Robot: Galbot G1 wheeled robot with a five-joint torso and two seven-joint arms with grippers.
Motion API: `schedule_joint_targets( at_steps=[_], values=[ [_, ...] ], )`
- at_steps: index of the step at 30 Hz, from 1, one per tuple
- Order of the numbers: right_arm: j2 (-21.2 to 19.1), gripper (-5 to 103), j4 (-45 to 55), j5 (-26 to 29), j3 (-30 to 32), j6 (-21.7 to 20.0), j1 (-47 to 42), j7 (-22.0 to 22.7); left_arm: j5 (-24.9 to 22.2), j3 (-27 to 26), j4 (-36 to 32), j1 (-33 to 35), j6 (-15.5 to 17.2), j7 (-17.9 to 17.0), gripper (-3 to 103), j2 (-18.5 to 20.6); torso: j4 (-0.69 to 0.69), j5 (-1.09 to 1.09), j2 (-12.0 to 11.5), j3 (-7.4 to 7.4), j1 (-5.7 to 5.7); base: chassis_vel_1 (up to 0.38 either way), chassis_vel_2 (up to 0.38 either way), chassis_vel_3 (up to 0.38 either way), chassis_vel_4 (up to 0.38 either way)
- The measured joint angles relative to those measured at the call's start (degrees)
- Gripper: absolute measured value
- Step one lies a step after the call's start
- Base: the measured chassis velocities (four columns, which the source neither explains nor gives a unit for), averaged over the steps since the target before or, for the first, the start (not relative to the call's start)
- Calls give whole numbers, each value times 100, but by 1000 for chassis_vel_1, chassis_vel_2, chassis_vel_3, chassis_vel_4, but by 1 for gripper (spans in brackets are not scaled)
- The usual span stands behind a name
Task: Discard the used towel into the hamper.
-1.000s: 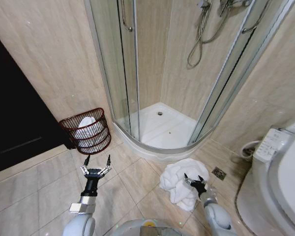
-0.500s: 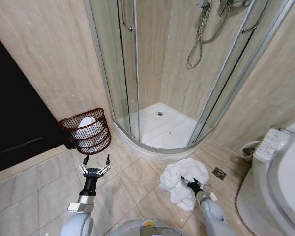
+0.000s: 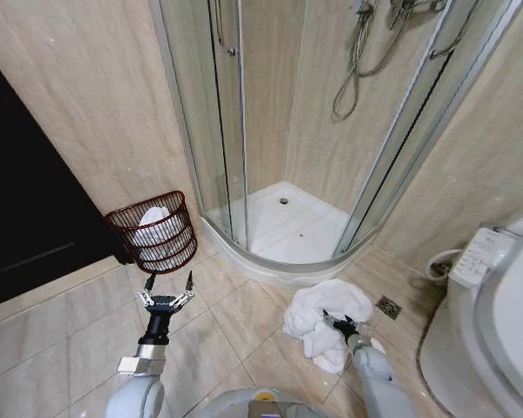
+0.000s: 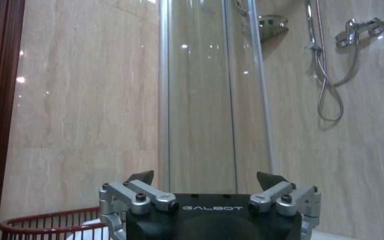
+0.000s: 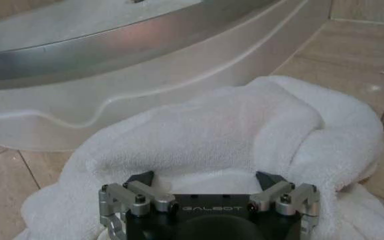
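The right hand (image 3: 343,326), jaws apart, presses into the towel (image 3: 324,320) heaped on the floor at lower right, not yet gripped. The hamper (image 3: 154,232) waits at left, beyond the idle, spread left hand (image 3: 166,296).

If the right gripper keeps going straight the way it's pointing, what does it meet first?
Most likely the used towel: the right gripper, fingers open, points into its folds, with the shower tray's curb beyond it.
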Motion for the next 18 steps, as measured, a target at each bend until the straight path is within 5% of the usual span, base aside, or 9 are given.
schedule_joint_targets(
  at_steps=[9, 13, 18],
  values=[
    [6, 82, -47, -60, -1, 38, 8, -37, 9, 11, -17, 4, -13, 0, 100, -1, 0, 0, 0, 0, 0, 0, 0, 0, 0],
    [-15, 60, -105, -61, 40, 110, -12, -50, 25, 25, -36, 9, -13, 2, 100, -8, 0, 0, 0, 0, 0, 0, 0, 0, 0],
    [-17, 49, -117, -46, 60, 152, -37, -53, 36, 31, -39, 13, -13, 5, 100, -11, 0, 0, 0, 0, 0, 0, 0, 0, 0]
  ],
)
